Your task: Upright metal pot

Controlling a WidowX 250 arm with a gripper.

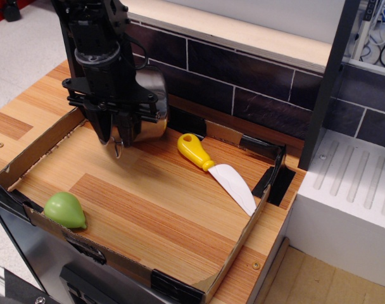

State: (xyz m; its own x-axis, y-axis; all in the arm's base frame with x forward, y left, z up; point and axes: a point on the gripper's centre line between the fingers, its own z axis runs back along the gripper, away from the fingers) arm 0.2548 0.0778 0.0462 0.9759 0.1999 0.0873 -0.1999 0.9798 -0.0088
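Tray middle [148, 209] open; knife [216, 171] probably near pot [151, 104].

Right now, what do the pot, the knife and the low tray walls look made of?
The metal pot: polished steel, with mirror-like reflections. The knife: glossy yellow handle, likely plastic; the matte white blade could be plastic or ceramic. The tray walls: raw brown cardboard with torn edges, held by black tape at the corners.

Gleaming bright, mirror-polished steel on the metal pot [149, 117]. Showing matt black plastic and metal on the gripper [118, 140]. Glowing warm, smooth striped wood grain across the table [154, 209]. Looking rough and papery, brown cardboard wall [233, 253] with glossy black tape. Shining glossy yellow plastic on the knife [214, 170] handle, blade smooth white. Looking waxy, soft-sheened green on the pear [65, 209].
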